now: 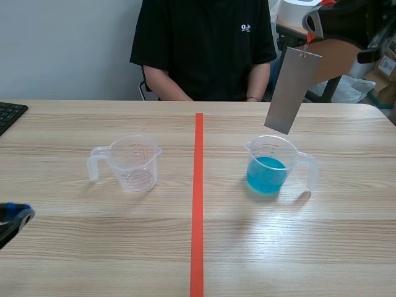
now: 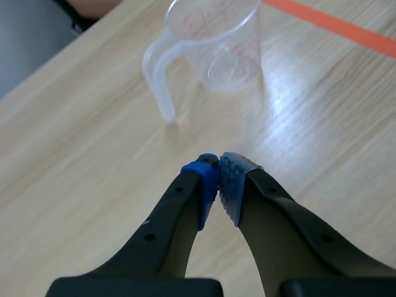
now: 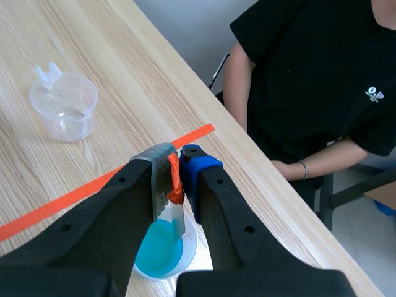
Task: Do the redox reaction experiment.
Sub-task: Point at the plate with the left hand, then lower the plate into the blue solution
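A grey metal sheet (image 1: pixel 293 90) hangs tilted in the air, its lower edge just above the right measuring cup (image 1: pixel 270 165), which holds blue liquid (image 1: pixel 266 173). My right gripper (image 1: pixel 311 30) is raised at the top right, shut on an orange-red tab at the sheet's top. From the right wrist view the gripper (image 3: pixel 176 176) pinches that tab, with the sheet (image 3: pixel 177 219) edge-on and the blue liquid (image 3: pixel 159 249) right below. An empty clear measuring cup (image 1: pixel 129 163) stands left of the tape line. My left gripper (image 2: pixel 219 178) is moving, shut and empty, low near the table, short of the empty cup (image 2: pixel 213 48).
A person in a black shirt (image 1: pixel 204 43) sits across the table, forearms at the far edge. A black keyboard (image 1: pixel 9 115) lies at the far left. Boxes and a chair stand behind the table at the right.
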`<state>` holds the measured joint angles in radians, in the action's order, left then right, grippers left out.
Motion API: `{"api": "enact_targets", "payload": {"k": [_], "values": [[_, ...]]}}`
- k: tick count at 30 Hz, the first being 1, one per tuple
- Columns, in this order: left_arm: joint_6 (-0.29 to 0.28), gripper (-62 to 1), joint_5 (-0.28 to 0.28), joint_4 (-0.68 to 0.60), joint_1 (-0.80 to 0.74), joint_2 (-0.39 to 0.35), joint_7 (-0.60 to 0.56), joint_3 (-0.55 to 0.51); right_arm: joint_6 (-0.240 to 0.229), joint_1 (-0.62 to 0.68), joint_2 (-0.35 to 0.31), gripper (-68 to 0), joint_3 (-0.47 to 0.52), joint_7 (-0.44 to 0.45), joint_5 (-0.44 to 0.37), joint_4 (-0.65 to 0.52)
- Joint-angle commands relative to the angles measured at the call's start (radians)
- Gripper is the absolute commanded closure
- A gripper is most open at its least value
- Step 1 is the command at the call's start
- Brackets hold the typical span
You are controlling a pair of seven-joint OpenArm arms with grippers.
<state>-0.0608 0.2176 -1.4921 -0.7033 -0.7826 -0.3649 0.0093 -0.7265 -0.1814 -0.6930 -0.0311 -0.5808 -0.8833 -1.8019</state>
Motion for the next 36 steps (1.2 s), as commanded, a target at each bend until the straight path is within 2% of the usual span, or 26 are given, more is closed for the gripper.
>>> {"api": "enact_targets", "payload": {"k": [1,8,18,22,31,36], "values": [[-0.001,-4.7,0.007,-0.002,-0.039,0.045,-0.03,-0.032,-0.002,0.006,-0.016,-1.5,0.008,0.03,0.007,0.006],[-0.001,-4.7,0.007,-0.002,-0.209,0.193,-0.035,-0.167,-0.008,0.024,-0.017,-1.5,-0.008,0.092,0.056,0.024],[0.0,-4.7,0.002,0.008,-0.303,0.351,0.087,-0.182,-0.008,0.024,-0.016,-1.5,-0.064,0.171,0.095,0.082],[0.026,-4.7,-0.001,0.027,-0.305,0.402,0.104,-0.182,-0.008,0.024,-0.017,-1.5,-0.084,0.196,0.096,0.111],[0.033,-4.7,-0.001,0.032,-0.327,0.467,0.105,-0.182,-0.008,0.024,-0.017,-1.5,-0.15,0.303,0.169,0.182],[0.032,-4.7,-0.001,0.037,-0.327,0.469,0.105,-0.182,-0.008,0.023,-0.017,-1.5,-0.194,0.367,0.212,0.223]]}}
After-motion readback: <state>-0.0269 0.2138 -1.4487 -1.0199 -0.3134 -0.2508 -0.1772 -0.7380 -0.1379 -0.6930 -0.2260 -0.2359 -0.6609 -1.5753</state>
